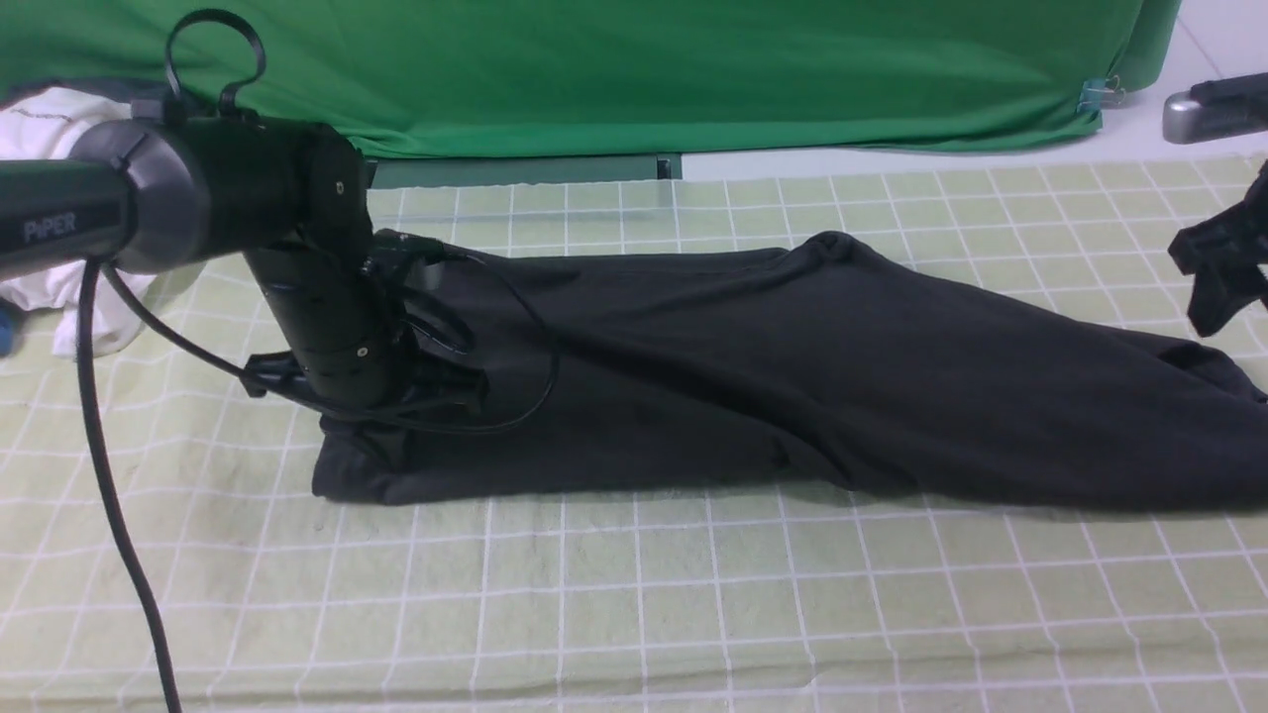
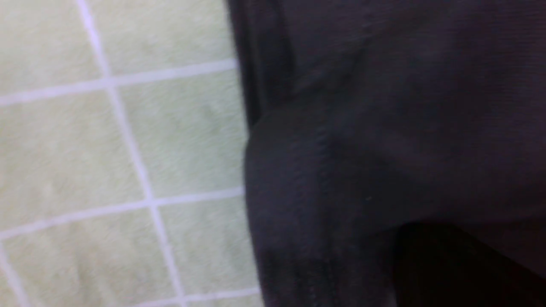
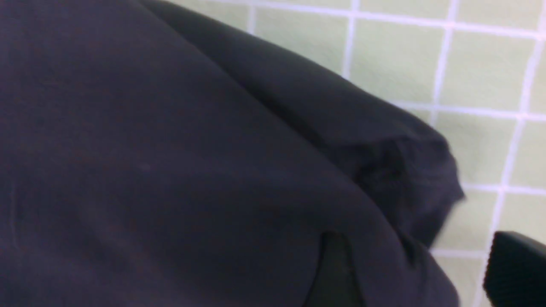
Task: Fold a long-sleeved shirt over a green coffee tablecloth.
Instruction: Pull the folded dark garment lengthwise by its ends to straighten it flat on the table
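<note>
The long-sleeved shirt (image 1: pixel 792 376) is laid out as one long black band across the green coffee tablecloth (image 1: pixel 634 594), running from left to right through the middle of the front view. Its near edge is seen as a soft fold, and its right end is carried out to the edge of the picture.

The left gripper (image 1: pixel 441 391) is set down on the shirt's left end and is largely hidden behind its own wrist. Its jaws are closed. In the left wrist view dark fabric is seen gathered up close to the camera beside the pale grid of the cloth, but whether a fold is pinched between the jaws cannot be told.

The right gripper (image 1: pixel 1214 272) is held above the cloth at the far right, just over the shirt's right end and apart from it. Its jaws are spread wide and nothing is held in them. In the right wrist view its fingers (image 3: pixel 518 268) are found well apart, with the shirt's rumpled corner lying below.

A black cable (image 1: pixel 109 475) is draped from the left arm down over the tablecloth. Behind the table a plain green fabric (image 1: pixel 634 69) is hung, and a white garment (image 1: pixel 50 129) is bunched at the far left.
</note>
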Robot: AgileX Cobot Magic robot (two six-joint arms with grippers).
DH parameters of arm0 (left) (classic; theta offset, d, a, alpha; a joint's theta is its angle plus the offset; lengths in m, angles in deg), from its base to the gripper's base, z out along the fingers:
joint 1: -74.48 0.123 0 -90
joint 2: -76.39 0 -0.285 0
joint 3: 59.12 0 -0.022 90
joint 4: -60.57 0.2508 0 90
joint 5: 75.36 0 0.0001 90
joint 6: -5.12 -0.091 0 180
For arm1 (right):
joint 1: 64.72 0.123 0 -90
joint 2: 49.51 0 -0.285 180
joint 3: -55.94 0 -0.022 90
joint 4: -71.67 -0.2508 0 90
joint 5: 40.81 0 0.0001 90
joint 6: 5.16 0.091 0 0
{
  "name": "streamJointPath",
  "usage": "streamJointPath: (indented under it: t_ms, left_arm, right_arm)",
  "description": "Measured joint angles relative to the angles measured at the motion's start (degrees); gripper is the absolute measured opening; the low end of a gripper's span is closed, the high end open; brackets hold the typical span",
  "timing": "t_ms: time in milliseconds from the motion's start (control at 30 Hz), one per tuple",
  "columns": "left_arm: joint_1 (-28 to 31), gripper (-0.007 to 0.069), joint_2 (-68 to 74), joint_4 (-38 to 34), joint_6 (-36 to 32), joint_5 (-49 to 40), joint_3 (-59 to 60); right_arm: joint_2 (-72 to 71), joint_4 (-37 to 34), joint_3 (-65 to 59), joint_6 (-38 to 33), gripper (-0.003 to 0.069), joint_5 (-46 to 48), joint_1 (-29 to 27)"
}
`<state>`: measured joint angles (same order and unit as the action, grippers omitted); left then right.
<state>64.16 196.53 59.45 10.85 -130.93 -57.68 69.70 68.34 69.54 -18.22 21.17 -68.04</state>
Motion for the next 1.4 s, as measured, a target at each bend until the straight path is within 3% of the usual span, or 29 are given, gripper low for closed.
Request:
streamJointPath:
  t_ms: [533, 633, 667, 700, 733, 767, 833, 1067, 1400]
  left_arm:
    - [0.00, 0.0011, 0.00, 3.23, 1.72, -1.36, 0.00]
    - [0.00, 0.0011, 0.00, 3.23, 1.72, -1.36, 0.00]
    - [0.00, 0.0011, 0.00, 3.23, 1.72, -1.36, 0.00]
    - [0.00, 0.0011, 0.00, 3.23, 1.72, -1.36, 0.00]
    - [0.00, 0.0011, 0.00, 3.23, 1.72, -1.36, 0.00]
    - [0.00, 0.0011, 0.02, 3.23, 1.72, -1.36, 0.00]
    - [0.00, 0.0011, 0.02, 3.30, 1.72, -1.36, 0.00]
    - [0.00, 0.0011, 0.02, 3.36, 1.72, -1.36, 0.00]
    - [0.00, 0.0011, 0.02, 3.36, 1.65, -1.16, 0.00]
  right_arm:
    - [9.31, -1.55, -0.05, -2.42, 0.0475, -3.79, 0.43]
    - [10.45, -1.84, -0.05, -3.20, 0.0406, -3.91, 0.43]
    - [10.48, -1.93, -0.05, -3.49, 0.0356, -3.91, 0.43]
    - [10.48, -2.05, -0.05, -4.01, 0.0215, -3.74, 0.43]
    - [10.48, -2.06, -0.05, -4.00, 0.0195, -3.73, 0.43]
    - [10.48, -2.06, 0.01, -4.17, 0.0096, -3.68, 0.43]
    - [10.48, -2.10, 0.56, -4.20, 0.0031, -2.72, 0.43]
    - [8.87, -1.90, 3.88, -4.22, 0.0008, 1.63, 0.38]
    - [6.59, 2.59, 4.67, -0.94, 0.0009, -3.41, -0.22]
